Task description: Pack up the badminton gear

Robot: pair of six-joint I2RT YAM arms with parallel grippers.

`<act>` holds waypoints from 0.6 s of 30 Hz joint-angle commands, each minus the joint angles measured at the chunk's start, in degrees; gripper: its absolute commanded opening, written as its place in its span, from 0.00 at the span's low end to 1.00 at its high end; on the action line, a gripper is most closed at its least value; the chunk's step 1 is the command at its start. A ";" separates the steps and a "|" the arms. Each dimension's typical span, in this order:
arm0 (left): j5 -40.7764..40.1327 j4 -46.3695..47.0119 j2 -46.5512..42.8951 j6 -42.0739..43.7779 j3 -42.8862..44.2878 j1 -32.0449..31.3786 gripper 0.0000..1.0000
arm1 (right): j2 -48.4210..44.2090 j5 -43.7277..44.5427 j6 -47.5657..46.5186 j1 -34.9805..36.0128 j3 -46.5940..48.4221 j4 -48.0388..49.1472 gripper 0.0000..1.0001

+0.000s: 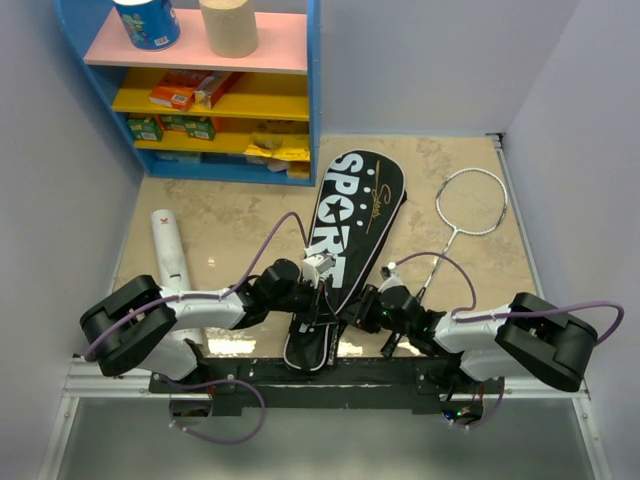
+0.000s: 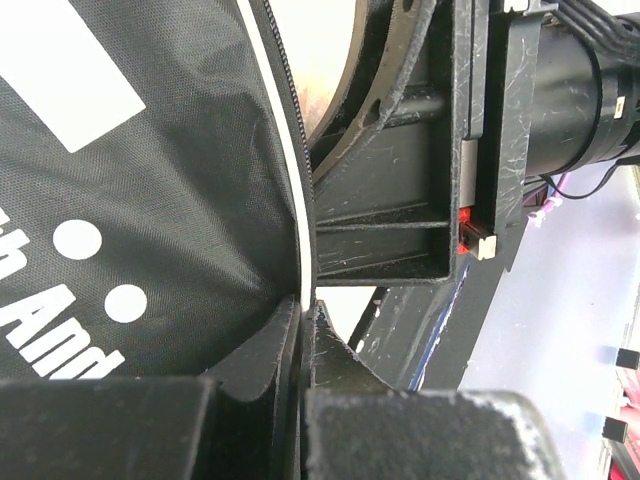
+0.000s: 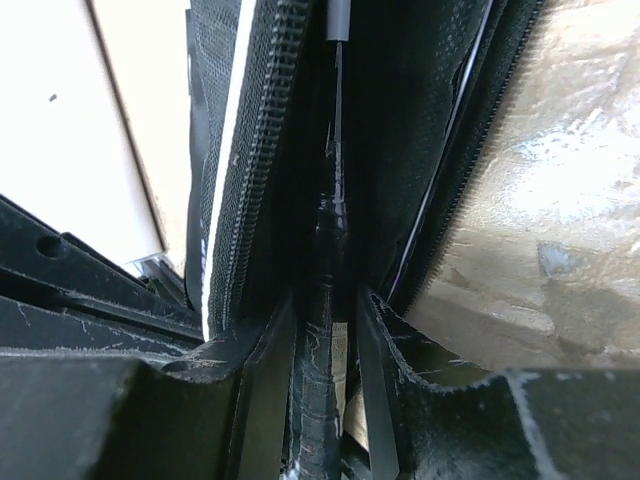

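Note:
The black bag (image 1: 350, 215) lettered SPORT lies slanted across the middle of the table, its narrow end toward me. My left gripper (image 1: 312, 290) is shut on the bag's white-piped edge (image 2: 300, 250); its fingers (image 2: 260, 360) pinch the rim. My right gripper (image 1: 372, 308) is at the bag's right edge, part open around a black racket handle (image 3: 325, 370). The handle's thin shaft runs up into the bag's open zipper mouth (image 3: 260, 150). A white-framed racket (image 1: 472, 200) lies on the table at the right, with its handle partly hidden by my right arm. The white tube (image 1: 170, 245) lies at the left.
A blue shelf unit (image 1: 310, 100) stands at the back left, with a blue roll (image 1: 147, 22) and a tan roll (image 1: 228, 25) on top and small coloured boxes (image 1: 185, 92) below. Grey walls close in both sides. The tan tabletop (image 3: 560, 200) shows beside the bag.

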 commanded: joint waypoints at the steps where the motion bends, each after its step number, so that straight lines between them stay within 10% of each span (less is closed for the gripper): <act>1: 3.41 3.40 -1.54 -0.08 1.25 -0.42 0.00 | -0.78 2.06 1.50 1.20 -1.32 8.93 0.34; 18: 7.09 6.56 -3.56 -4.47 0.99 -0.51 0.00 | -2.73 8.04 -0.17 1.20 1.40 8.50 0.15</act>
